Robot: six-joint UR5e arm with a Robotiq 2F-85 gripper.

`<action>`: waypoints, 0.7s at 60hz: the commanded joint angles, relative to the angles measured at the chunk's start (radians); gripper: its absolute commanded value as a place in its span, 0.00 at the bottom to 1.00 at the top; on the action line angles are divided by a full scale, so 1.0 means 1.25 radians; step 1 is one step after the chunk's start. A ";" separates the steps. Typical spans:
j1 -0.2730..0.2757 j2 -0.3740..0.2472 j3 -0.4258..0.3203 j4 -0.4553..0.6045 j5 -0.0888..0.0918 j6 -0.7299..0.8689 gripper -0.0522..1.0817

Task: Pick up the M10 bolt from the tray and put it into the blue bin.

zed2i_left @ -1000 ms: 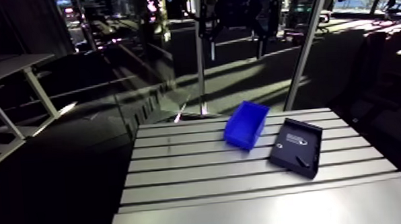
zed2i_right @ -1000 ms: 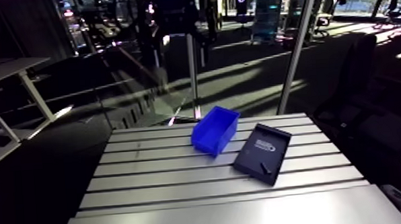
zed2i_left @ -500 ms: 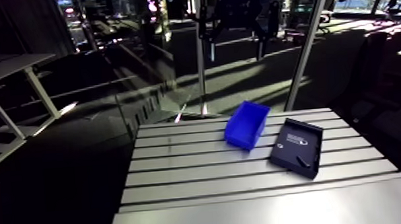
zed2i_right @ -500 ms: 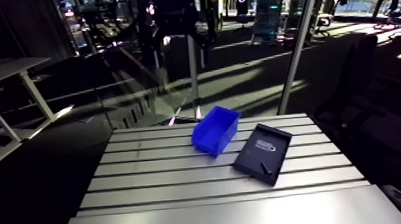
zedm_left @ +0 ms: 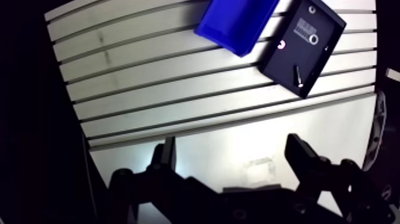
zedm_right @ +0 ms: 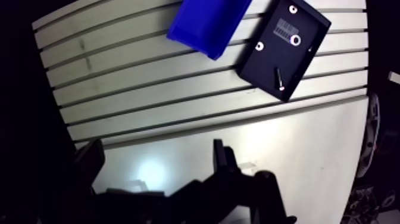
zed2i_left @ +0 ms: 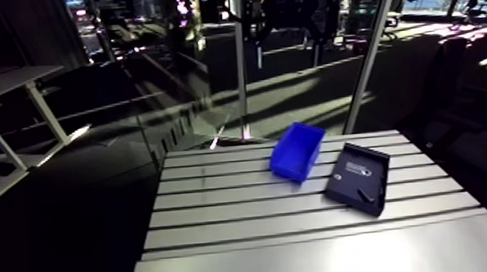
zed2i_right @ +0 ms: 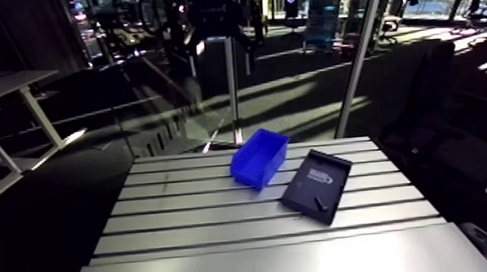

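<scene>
Lying in the tray (zedm_left: 326,52), near one corner, is the bolt (zedm_left: 298,75). The tray's white label (zedm_left: 305,28) is too small to read. The bin (zedm_left: 235,21) sits just beside the tray. The gripper (zedm_left: 232,146) hangs well apart from the tray, fingers spread, holding nothing.

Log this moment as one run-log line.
gripper: open, empty, above table | M10 bolt: lying in black tray, not yet picked | blue bin: beside tray
</scene>
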 commanded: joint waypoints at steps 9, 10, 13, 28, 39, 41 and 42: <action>-0.059 0.019 0.010 -0.019 -0.003 -0.172 0.06; -0.059 0.019 0.010 -0.019 -0.003 -0.172 0.06; -0.073 0.018 0.012 -0.031 -0.003 -0.208 0.06; -0.084 0.019 0.044 -0.103 -0.005 -0.338 0.06; -0.108 0.018 0.099 -0.156 -0.007 -0.410 0.06; -0.111 0.019 0.107 -0.169 -0.009 -0.419 0.06; -0.111 0.019 0.107 -0.169 -0.009 -0.419 0.06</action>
